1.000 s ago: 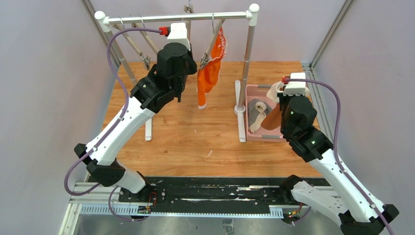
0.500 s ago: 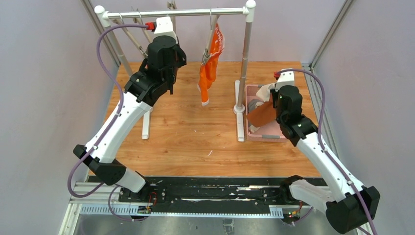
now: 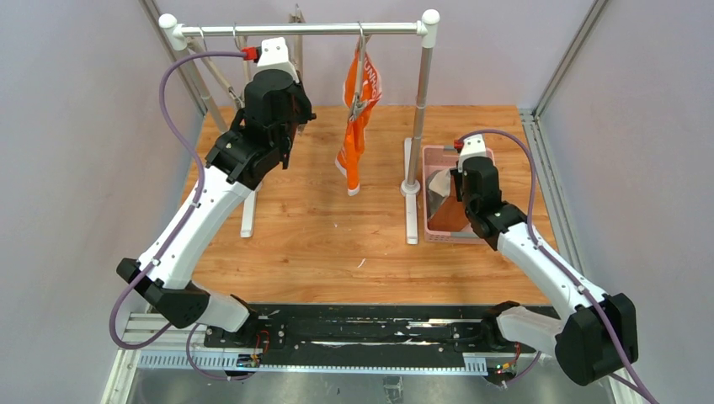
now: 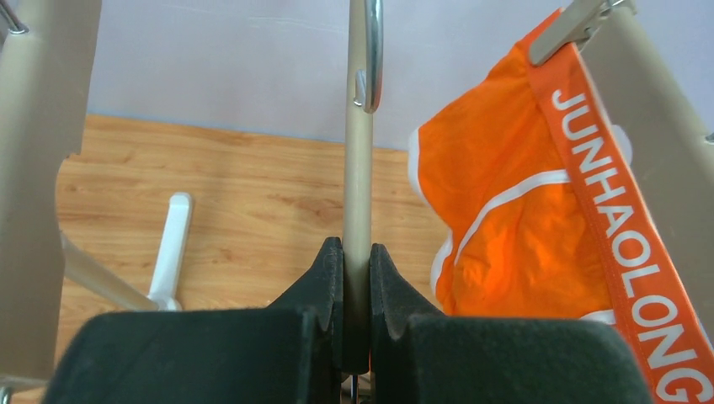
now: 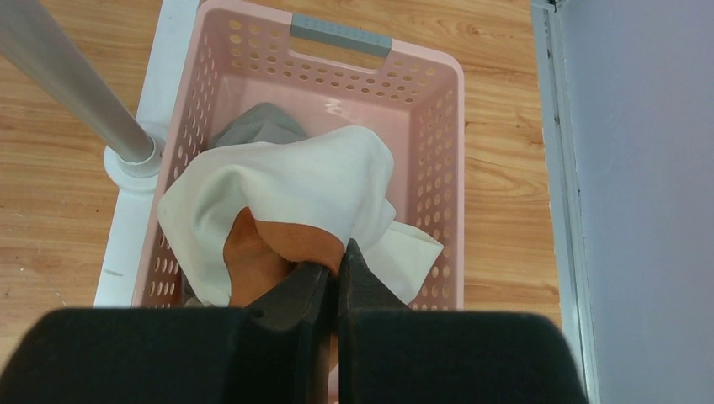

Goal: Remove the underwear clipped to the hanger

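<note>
My left gripper (image 4: 356, 252) is raised by the rail and shut on a thin beige bar of the hanger (image 4: 358, 160). The bright orange underwear (image 4: 514, 244) with white print hangs just to its right from a metal clip (image 4: 572, 25); in the top view it (image 3: 355, 139) dangles from the rail. My right gripper (image 5: 335, 261) is shut on the rust-brown underwear (image 5: 261, 248), above the pink basket (image 5: 442, 151). Cream cloth (image 5: 295, 181) drapes over the brown pair. A grey pair (image 5: 253, 126) lies beneath.
A white clothes rack (image 3: 299, 29) stands on the wooden table, its right post (image 3: 421, 109) and foot (image 5: 135, 160) right beside the pink basket (image 3: 434, 153). Further beige hangers (image 3: 223, 76) hang at the rail's left end. Grey walls close both sides.
My right gripper has carried the rust-brown pair to the left and down into the basket. My left arm has shifted left with the hanger, and the orange pair now hangs straighter.
</note>
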{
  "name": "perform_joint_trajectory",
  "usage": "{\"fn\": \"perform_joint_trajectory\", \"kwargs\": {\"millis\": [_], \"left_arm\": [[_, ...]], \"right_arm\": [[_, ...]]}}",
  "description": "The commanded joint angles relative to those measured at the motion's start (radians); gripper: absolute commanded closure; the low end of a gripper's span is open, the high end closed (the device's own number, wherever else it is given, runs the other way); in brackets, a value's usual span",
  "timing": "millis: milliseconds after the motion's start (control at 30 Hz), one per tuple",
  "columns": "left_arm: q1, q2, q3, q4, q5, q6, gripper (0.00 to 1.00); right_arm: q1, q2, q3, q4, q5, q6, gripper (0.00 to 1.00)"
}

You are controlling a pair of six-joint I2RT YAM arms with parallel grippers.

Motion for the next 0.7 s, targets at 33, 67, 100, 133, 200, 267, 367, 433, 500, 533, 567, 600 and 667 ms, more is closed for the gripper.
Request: {"fn": "perform_joint_trajectory", "kwargs": {"millis": [33,67,100,133,200,267,367,433,500,533,567,600,667], "left_arm": [[0.003,-0.038,0.031,0.069,0.086,-0.022,1.0],[0.003,-0.049,0.023,0.074,0.094,-0.022,1.0],[0.003,-0.059,0.016,0.078,0.1,-0.021,1.0],[0.003,-0.068,0.009,0.079,0.104,-0.02,1.0],[0.003,-0.089,-0.006,0.084,0.111,-0.017,1.0],[0.003,-0.109,-0.015,0.085,0.115,-0.01,1.0],[0.003,-0.131,-0.015,0.086,0.118,0.006,1.0],[0.003,-0.14,-0.01,0.084,0.113,0.019,1.0],[0.003,-0.145,-0.004,0.085,0.101,0.033,1.0],[0.003,-0.144,0.0,0.084,0.096,0.04,1.0],[0.003,-0.14,0.006,0.081,0.094,0.046,1.0],[0.002,-0.136,0.011,0.079,0.095,0.051,1.0],[0.002,-0.122,0.021,0.079,0.095,0.062,1.0]], "right_arm": [[-0.014,0.005,-0.044,0.079,-0.017,0.02,1.0],[-0.014,0.012,-0.048,0.087,-0.018,0.02,0.99],[-0.014,0.019,-0.054,0.097,-0.019,0.019,1.0],[-0.014,0.027,-0.059,0.11,-0.02,0.016,1.0],[-0.014,0.047,-0.065,0.132,-0.027,0.015,1.0],[-0.014,0.07,-0.065,0.148,-0.034,0.015,0.99],[-0.014,0.103,-0.069,0.183,-0.042,0.011,0.99],[-0.014,0.129,-0.071,0.207,-0.045,0.005,0.99],[-0.013,0.155,-0.074,0.23,-0.047,-0.001,0.99],[-0.014,0.167,-0.072,0.239,-0.049,-0.003,1.0],[-0.014,0.179,-0.073,0.247,-0.049,-0.005,1.0],[-0.014,0.193,-0.071,0.252,-0.049,-0.006,1.0],[-0.014,0.214,-0.069,0.259,-0.049,-0.009,1.0]]}}
